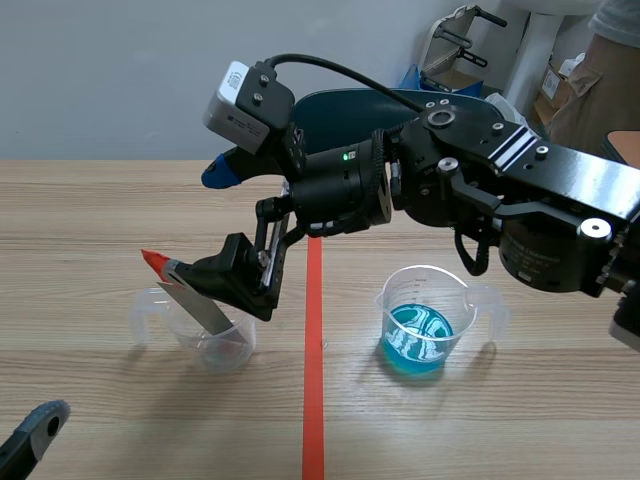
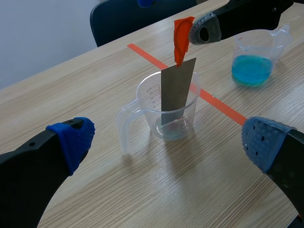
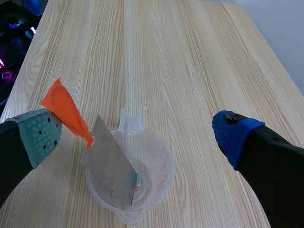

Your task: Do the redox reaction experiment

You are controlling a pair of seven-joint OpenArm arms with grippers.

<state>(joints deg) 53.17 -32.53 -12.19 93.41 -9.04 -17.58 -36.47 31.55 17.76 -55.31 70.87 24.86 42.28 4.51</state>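
Wooden table [image 1: 100, 220], grey metal strip [image 2: 176, 92], orange-red tab [image 2: 181, 38]

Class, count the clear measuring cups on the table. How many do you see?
2. One cup stands left of the red tape line, a metal strip leaning in it; the other cup stands right of the line, holding blue liquid.

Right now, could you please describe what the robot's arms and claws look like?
The right arm is black, with white stripes, silver caps, a green light and a white-grey camera box with a black cable. Both claws have thick black fingers. The right claw has one grey-green and one blue dotted pad; the left claw has two blue ones.
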